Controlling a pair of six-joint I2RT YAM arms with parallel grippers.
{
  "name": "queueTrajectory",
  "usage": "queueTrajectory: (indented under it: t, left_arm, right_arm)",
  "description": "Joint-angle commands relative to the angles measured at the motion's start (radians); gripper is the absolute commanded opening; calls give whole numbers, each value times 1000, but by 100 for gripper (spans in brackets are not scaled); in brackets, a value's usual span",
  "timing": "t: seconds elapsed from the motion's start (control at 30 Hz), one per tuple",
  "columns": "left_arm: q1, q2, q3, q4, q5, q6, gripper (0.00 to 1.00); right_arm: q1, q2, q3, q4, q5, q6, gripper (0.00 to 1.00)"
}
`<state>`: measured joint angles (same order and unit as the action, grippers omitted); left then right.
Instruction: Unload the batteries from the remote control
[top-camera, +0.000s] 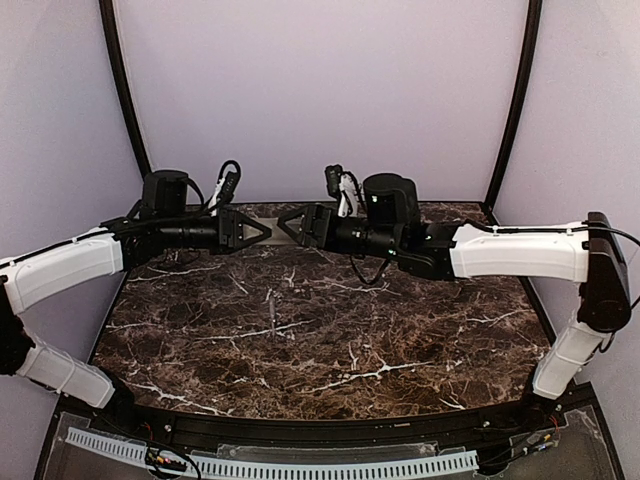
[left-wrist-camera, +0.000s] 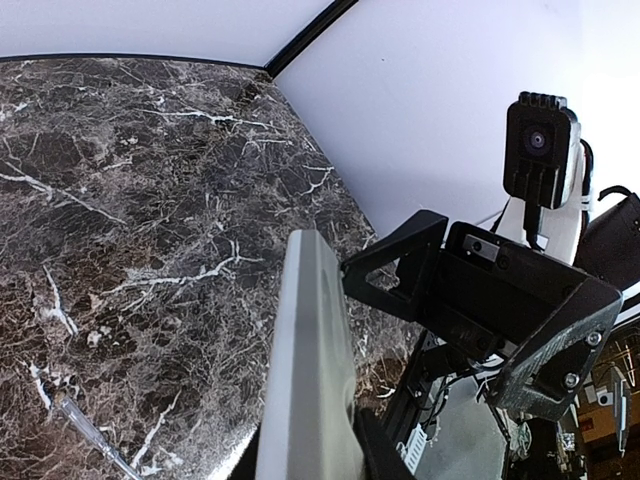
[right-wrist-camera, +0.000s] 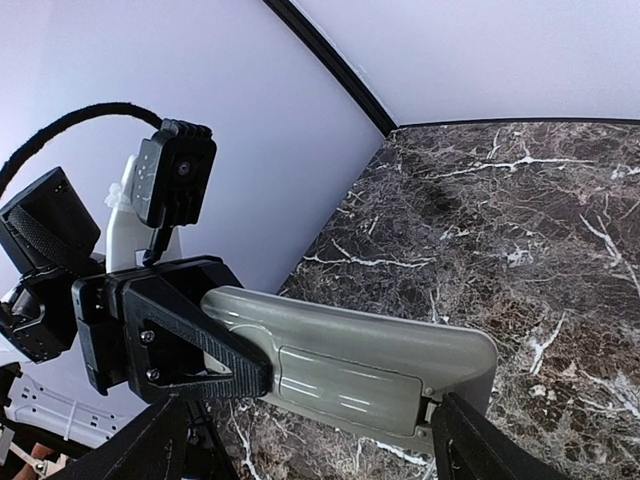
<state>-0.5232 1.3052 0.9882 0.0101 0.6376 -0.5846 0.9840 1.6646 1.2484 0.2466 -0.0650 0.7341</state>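
Visibly, flat grey battery cover (right-wrist-camera: 345, 385) sitting closed on slim grey-backed remote control (right-wrist-camera: 440, 350), left gripper (top-camera: 262, 231) clamping it midair, right gripper (top-camera: 288, 224) gaping wide alongside

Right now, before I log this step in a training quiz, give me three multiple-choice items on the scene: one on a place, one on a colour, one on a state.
1. Where is the remote control?
A. Flat on the near edge of the table
B. Held up over the far part of the table
C. On the floor

2. What colour is the side that faces the right wrist camera?
A. Red
B. Grey-beige
C. Bright blue

3. How does the left gripper stand?
A. Shut on the remote control
B. Wide open, clear of it
C. Out of every view

Answers: 1 B, the top view shows it raised near the far edge. 2 B, the right wrist view shows its grey-beige back. 3 A, the gripper clamps one end of the remote control.
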Motion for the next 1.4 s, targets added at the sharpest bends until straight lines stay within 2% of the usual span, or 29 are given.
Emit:
queueTrajectory:
  t: [0.0, 0.73, 1.37]
  left_arm:
    - [-5, -59, -6, 74, 69, -2, 0]
    - [-5, -85, -46, 199, 153, -44, 0]
    - [-5, -99, -68, 271, 197, -67, 0]
  right_arm:
    - [4, 34, 31, -8, 11, -14, 84]
    - [0, 81, 50, 0, -35, 4, 84]
    - [-71, 97, -17, 119, -264, 72, 84]
